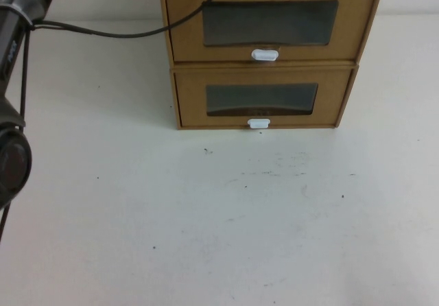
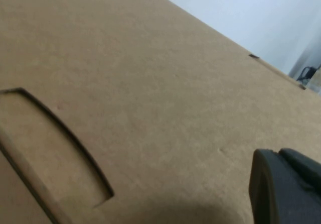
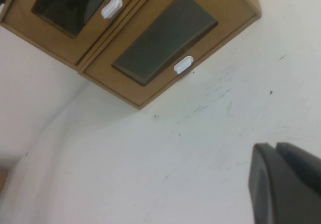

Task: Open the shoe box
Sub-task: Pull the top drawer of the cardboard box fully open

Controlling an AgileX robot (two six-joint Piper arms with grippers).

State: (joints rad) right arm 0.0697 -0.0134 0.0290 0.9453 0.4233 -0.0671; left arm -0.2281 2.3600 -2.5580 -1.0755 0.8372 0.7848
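Right gripper (image 3: 283, 184), jaws together on nothing, hangs over the white table (image 1: 206, 237) with both box fronts ahead of it, so we judge it the better-placed hand for a pull. Left gripper (image 2: 283, 189), likewise closed and empty, sits close to a plain cardboard face (image 2: 150, 83) with a cut flap (image 2: 55, 158); which face we cannot tell. Lower shoe box (image 1: 192, 100) lies under upper shoe box (image 1: 182, 18): matte brown card, wide fronts toward us, dark glossy windows (image 1: 260, 99), a small rounded white handle (image 1: 259, 123) low and centred on each.

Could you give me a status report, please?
Left gripper shut, close by cardboard shoe boxes. Right gripper shut, above table, facing them. Both closed; cable crosses upper box.
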